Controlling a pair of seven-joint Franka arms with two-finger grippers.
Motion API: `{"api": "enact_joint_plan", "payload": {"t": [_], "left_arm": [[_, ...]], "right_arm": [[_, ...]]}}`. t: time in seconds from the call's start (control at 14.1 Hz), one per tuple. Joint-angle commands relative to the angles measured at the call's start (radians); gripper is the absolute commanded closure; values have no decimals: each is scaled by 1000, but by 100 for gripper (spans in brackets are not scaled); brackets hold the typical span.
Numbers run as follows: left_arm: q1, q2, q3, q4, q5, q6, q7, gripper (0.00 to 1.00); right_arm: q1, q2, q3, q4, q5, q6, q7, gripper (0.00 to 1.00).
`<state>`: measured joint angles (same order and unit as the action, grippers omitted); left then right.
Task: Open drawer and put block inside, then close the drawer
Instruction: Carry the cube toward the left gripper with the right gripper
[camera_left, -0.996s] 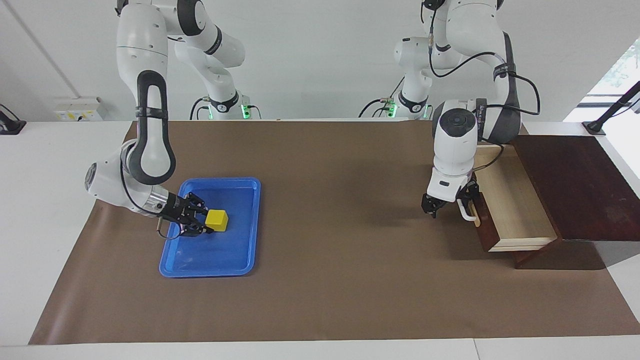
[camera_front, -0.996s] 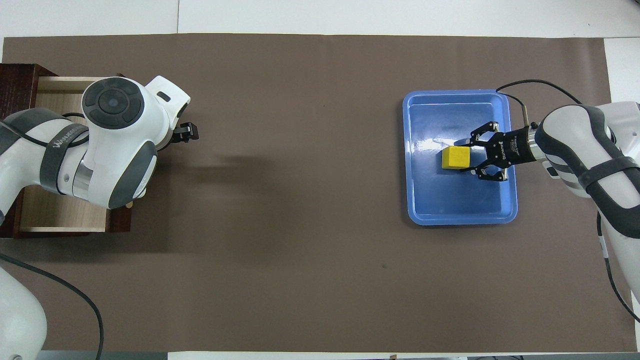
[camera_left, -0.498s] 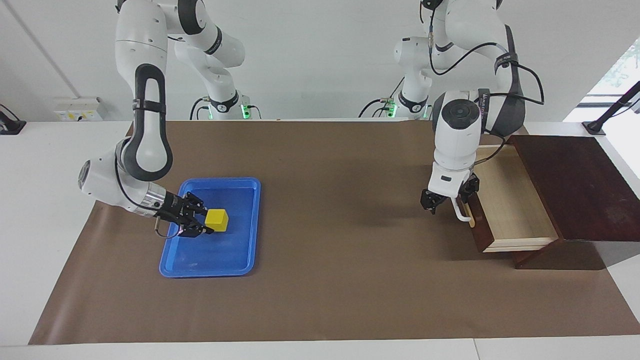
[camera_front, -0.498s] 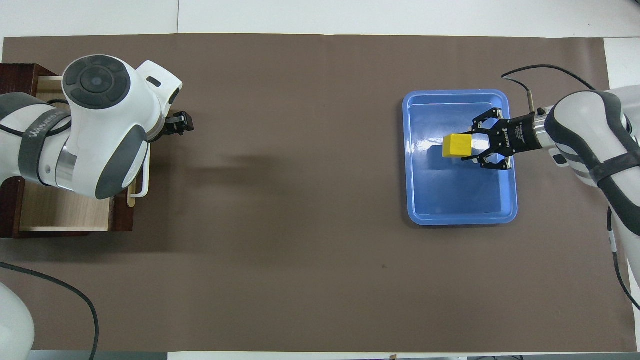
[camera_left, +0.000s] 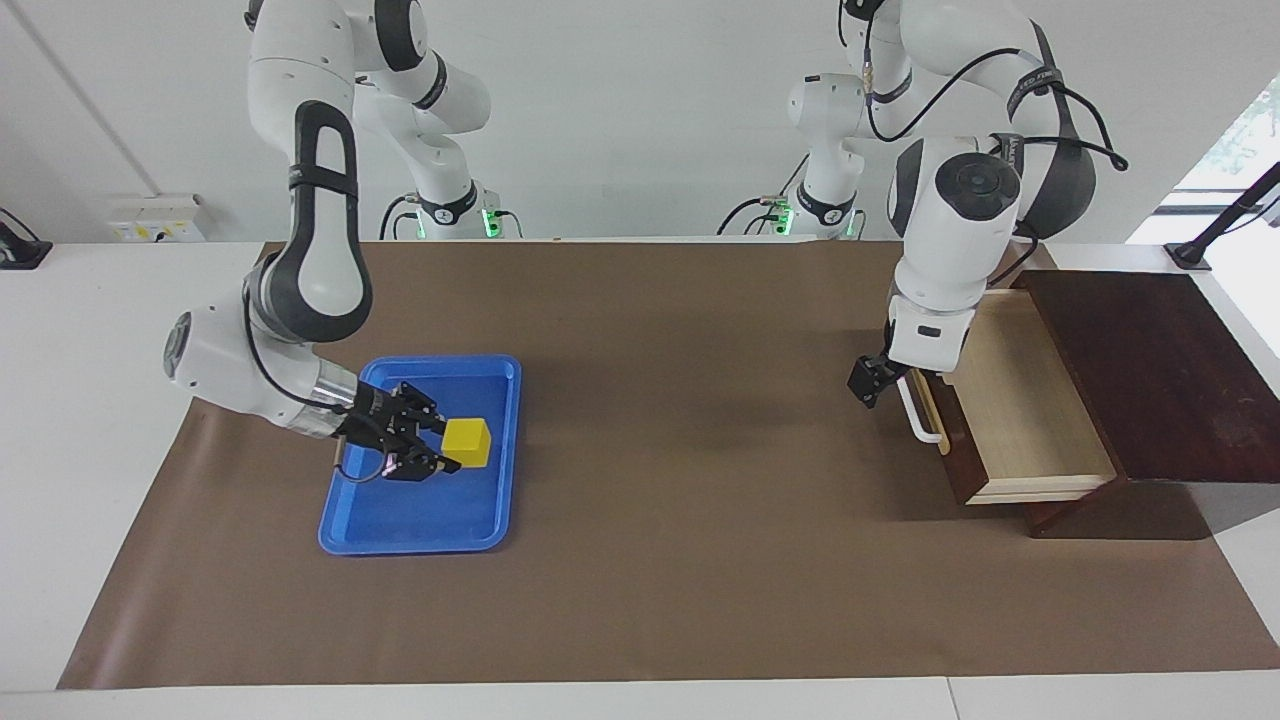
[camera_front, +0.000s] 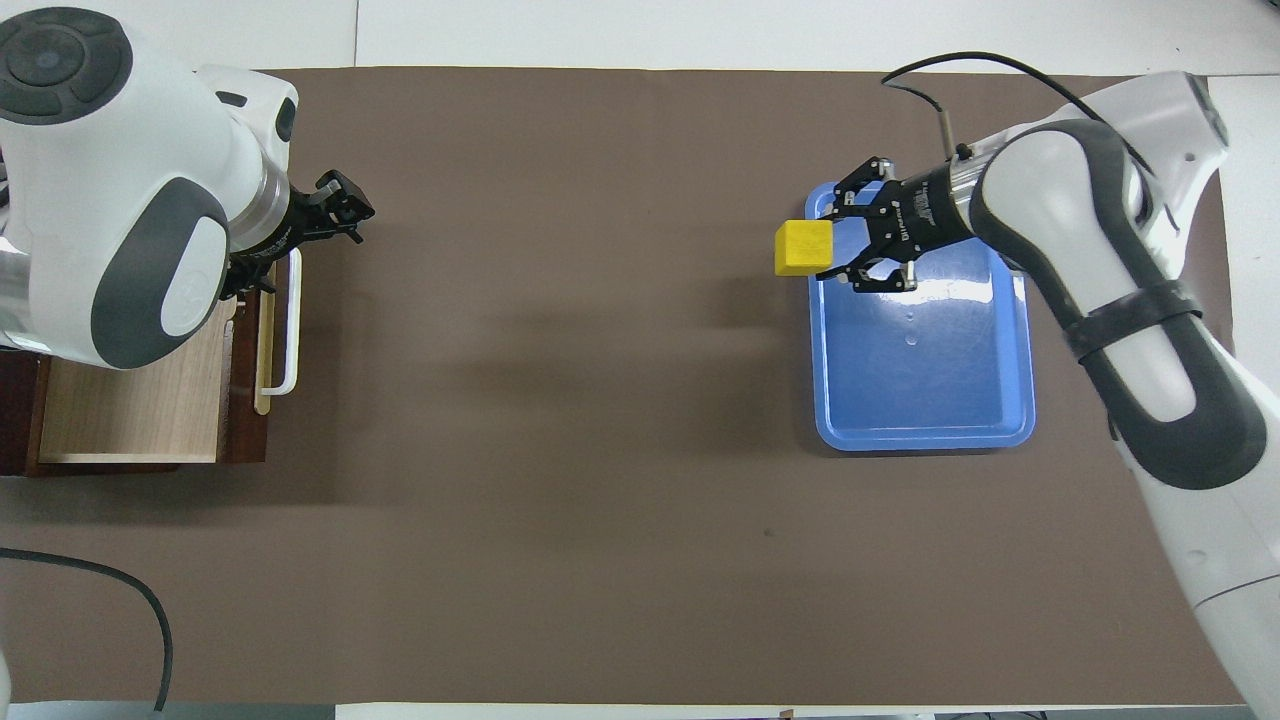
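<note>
Right gripper (camera_left: 440, 447) is up over the blue tray (camera_left: 400, 520), its fingers squeezing the yellow block (camera_left: 468, 442). Toward the left arm's end of the table from the tray, the drawer (camera_left: 1010, 420) sits open. Left gripper (camera_left: 868, 380) hangs by its white handle (camera_left: 918, 418); I cannot tell its fingers.

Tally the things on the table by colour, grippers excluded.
Yellow: 1, the block, held in the right gripper over the tray.
Blue: 1, the tray.
Dark brown: 1, the drawer, open, with a white handle; the left gripper is up by the handle.
Total: 3.
</note>
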<state>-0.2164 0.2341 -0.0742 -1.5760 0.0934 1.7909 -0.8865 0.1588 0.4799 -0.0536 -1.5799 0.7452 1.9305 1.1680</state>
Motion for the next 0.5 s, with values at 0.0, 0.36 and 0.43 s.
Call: {"api": "enact_joint_plan", "payload": {"t": [0.0, 0.36, 0.43], "left_arm": [[-6, 13, 5, 39, -88, -33, -273, 0], [-60, 55, 2, 104, -118, -13, -901, 0], [-76, 80, 1, 144, -119, -16, -967, 0]], "right_arm": [[114, 48, -5, 87, 8, 30, 135, 100], [306, 85, -6, 191, -44, 76, 374, 100], [314, 86, -5, 195, -46, 74, 375, 100]]}}
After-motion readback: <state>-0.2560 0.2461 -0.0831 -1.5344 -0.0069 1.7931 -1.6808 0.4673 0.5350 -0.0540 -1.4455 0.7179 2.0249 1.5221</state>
